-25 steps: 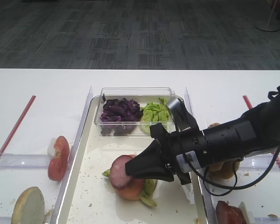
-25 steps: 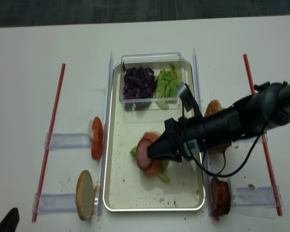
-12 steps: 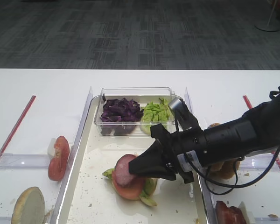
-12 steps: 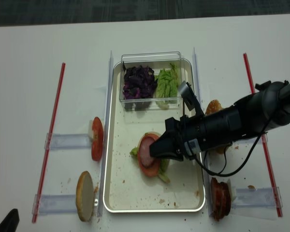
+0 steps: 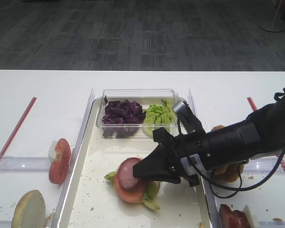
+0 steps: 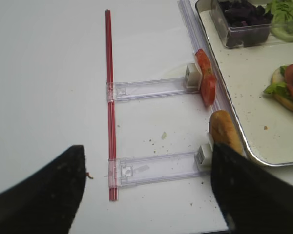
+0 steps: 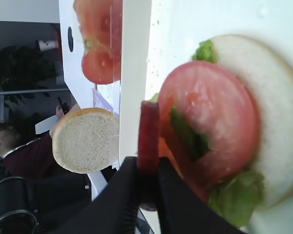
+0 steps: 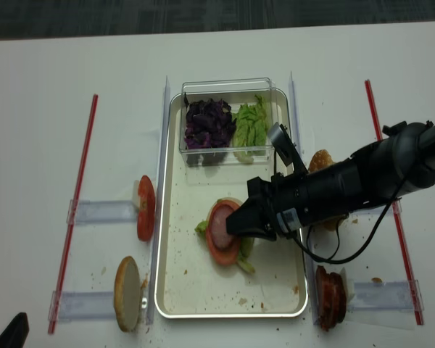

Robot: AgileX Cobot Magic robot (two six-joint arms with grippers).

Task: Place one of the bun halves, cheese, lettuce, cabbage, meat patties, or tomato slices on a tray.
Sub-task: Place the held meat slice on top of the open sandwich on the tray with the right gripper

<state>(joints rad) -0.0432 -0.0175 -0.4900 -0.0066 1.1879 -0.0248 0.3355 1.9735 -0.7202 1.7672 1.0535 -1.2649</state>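
the right gripper (image 7: 147, 168) reaches across the tray (image 8: 175, 290) from the right, its jaws pinched tight on the rim of a meat patty (image 7: 148, 136) held on edge, right over the stack near the tray's middle. that stack is a bun half (image 7: 278, 112) with its pale face up, lettuce (image 7: 234, 197) poking out round the sides, and a tomato slice (image 7: 210, 117) on top; the patty seems to lean on the tomato, though contact is hard to judge. bare, crumb-speckled tray floor lies in front of and left of the stack. at the far end a clear plastic box (image 8: 228, 119) holds cabbage (image 8: 208, 123) and more lettuce (image 8: 248, 125), well apart from the gripper.

outside the tray's left rim, on the tabletop (image 8: 36, 145), stand tomato slices (image 8: 145, 208) and another bun half (image 8: 127, 292) against clear holders. off the right rim sit more meat patties (image 8: 330, 296) and a bun partly hidden by the arm. the left gripper (image 6: 146, 190) hangs over open tabletop, jaws spread wide and holding nothing.
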